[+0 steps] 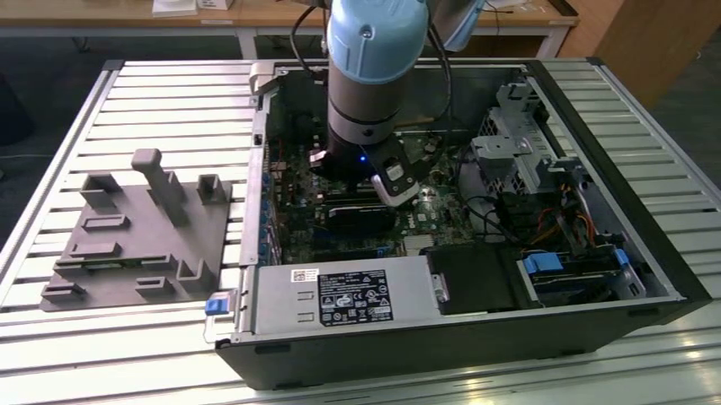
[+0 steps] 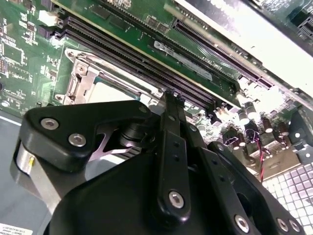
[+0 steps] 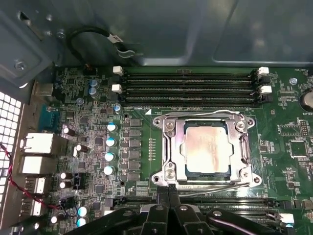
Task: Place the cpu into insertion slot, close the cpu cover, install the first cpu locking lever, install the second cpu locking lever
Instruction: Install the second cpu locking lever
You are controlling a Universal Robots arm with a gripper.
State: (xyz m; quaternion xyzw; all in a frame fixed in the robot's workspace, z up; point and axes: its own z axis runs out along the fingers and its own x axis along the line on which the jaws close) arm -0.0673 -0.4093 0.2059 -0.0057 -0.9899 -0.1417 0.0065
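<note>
Both end effector (image 3: 168, 192) fingertips together, perhaps touching cpu cover (image 3: 243, 147).

A slatted metal table (image 1: 169, 101) carries an open black computer case (image 1: 451, 346), lying on its side with its interior facing up. Just beside it, toward the exterior view's left, a grey moulded fixture (image 1: 135, 236) with upright posts and blocks rests on the slats.
</note>
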